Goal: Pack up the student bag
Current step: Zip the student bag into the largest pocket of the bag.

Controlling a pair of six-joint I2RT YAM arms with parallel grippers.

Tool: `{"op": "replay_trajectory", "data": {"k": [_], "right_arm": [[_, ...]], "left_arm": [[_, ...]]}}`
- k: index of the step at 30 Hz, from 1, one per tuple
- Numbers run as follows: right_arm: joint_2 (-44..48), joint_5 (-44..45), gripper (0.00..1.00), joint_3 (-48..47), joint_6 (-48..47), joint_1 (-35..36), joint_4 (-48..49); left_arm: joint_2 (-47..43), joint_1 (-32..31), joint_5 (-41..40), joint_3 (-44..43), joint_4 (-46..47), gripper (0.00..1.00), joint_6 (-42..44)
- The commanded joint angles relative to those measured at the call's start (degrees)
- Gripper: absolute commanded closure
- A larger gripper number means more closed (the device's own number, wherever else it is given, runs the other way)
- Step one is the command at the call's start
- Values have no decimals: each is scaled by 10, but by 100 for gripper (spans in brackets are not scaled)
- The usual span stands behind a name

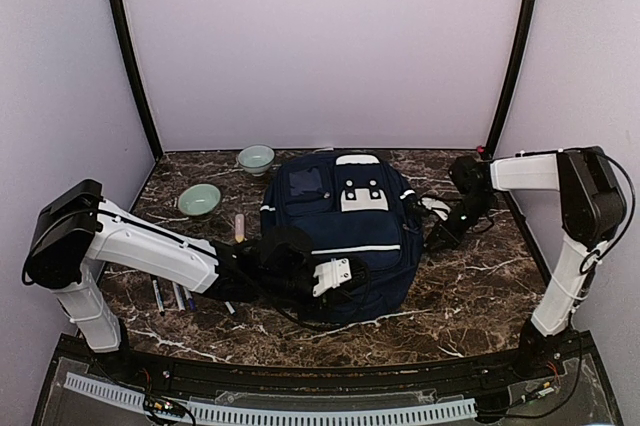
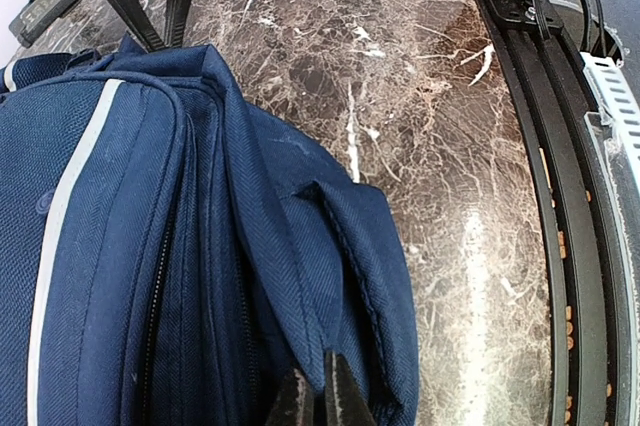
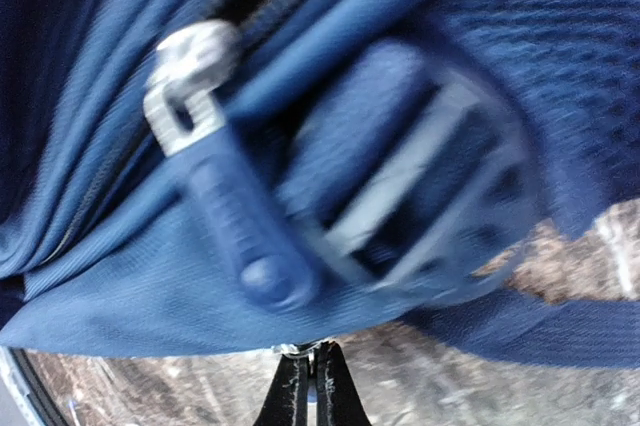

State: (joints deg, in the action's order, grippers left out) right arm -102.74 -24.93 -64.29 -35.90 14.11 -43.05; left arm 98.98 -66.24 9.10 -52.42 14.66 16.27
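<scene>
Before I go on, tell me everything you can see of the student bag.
The student bag is navy fabric with white stripe trim, a grey-white front patch, zip pockets and a zip pull beside a strap buckle. It lies flat on the marble table, front up. The left gripper is shut on a fold at its near edge; the right gripper, shut, meets its right side.

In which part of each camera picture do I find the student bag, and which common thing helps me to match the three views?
Top external: the student bag lies in the centre.
Left wrist: it fills the left half.
Right wrist: it fills nearly the whole picture, blurred.
Shared landmark: the brown marble table, on the right in the left wrist view, along the bottom in the right wrist view.
</scene>
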Motion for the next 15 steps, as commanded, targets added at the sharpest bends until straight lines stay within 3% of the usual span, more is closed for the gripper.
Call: {"op": "replay_trajectory", "data": {"k": [1,15], "right_arm": [[-30,61,100,-47,23,-18,42],[-113,78,100,-134,62,-26,67]], "left_arm": [[-21,-9,5,10,-14,100,1],[-24,-10,-10,22,-13,100,0]]}}
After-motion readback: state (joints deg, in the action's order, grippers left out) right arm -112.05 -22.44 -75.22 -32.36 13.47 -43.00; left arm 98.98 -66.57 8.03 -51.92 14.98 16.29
